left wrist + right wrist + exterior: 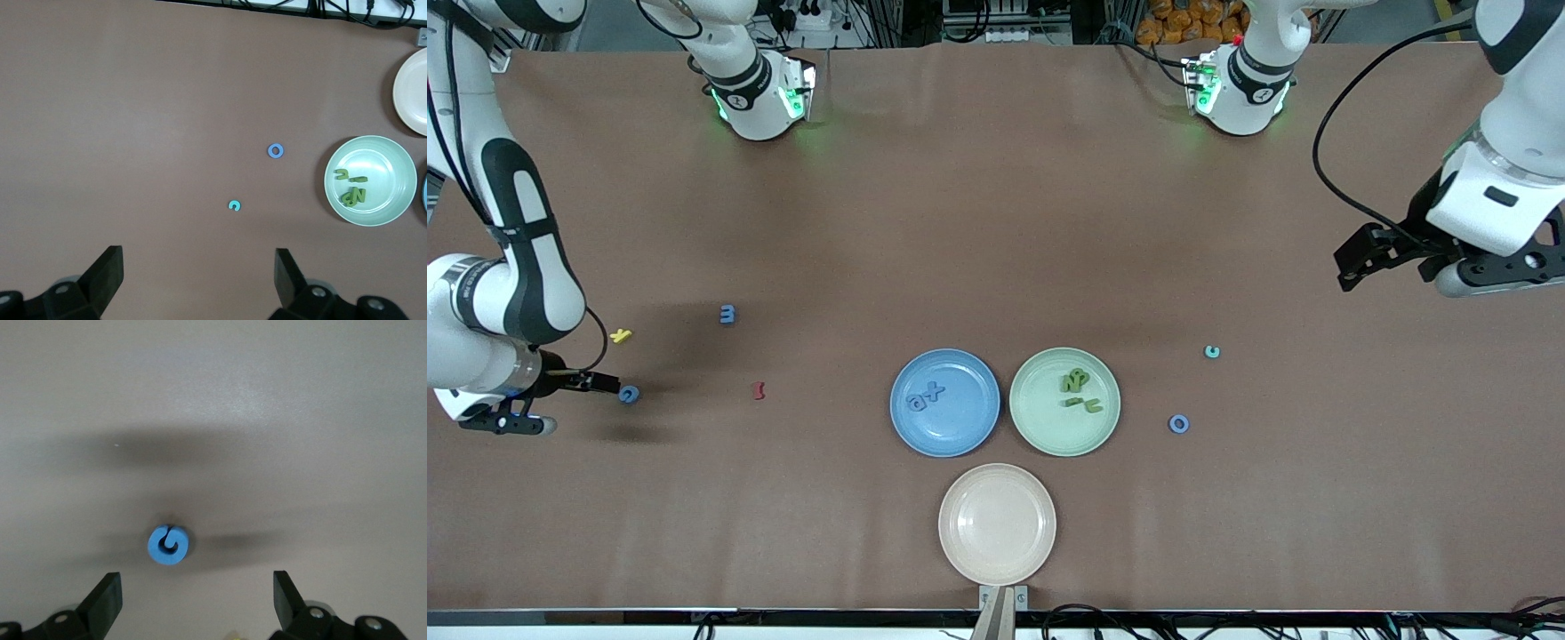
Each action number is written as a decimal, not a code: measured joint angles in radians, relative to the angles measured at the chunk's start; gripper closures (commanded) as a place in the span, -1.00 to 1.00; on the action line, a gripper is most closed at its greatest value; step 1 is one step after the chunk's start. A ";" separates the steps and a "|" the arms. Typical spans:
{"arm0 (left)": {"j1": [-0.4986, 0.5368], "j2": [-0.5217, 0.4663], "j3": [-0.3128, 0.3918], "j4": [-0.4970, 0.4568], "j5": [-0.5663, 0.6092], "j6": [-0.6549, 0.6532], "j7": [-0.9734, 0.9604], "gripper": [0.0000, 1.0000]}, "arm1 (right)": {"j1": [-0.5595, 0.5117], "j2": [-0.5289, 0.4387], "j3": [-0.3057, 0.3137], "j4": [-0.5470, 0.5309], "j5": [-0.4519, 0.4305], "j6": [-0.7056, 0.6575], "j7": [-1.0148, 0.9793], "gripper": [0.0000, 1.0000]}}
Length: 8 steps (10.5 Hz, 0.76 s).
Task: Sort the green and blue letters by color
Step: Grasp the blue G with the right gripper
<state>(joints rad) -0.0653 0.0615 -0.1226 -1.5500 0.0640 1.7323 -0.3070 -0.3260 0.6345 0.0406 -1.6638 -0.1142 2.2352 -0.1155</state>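
Down low at the right arm's end of the table, the right gripper [609, 384] hangs spread wide just beside a round blue letter [629, 394]; off-centre, it may nudge the letter away. Round, it shows no long axis. The left gripper [1352, 267] waits, likewise spread, near the left arm's end.

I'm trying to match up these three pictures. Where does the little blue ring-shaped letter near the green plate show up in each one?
Front view: the blue ring letter lies on the table beside the green plate, toward the left arm's end.
Left wrist view: the same ring lies beside the green plate, past the small teal letter.
Right wrist view: not in it.
Shared landmark: the green plate, in the front and left wrist views.
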 measured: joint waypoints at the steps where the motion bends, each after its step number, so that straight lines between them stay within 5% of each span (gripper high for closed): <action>1: 0.010 -0.002 0.005 0.000 -0.003 -0.003 0.000 -1.00 | -0.004 0.018 0.000 0.010 0.014 0.010 -0.002 -1.00; 8: 0.023 -0.026 0.006 0.015 -0.014 -0.032 0.000 -1.00 | -0.001 0.062 0.006 -0.045 0.091 0.135 0.004 -1.00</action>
<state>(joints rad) -0.0421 0.0352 -0.1169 -1.5352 0.0501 1.7005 -0.3068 -0.3267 0.6965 0.0465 -1.7087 -0.0235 2.3707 -0.1115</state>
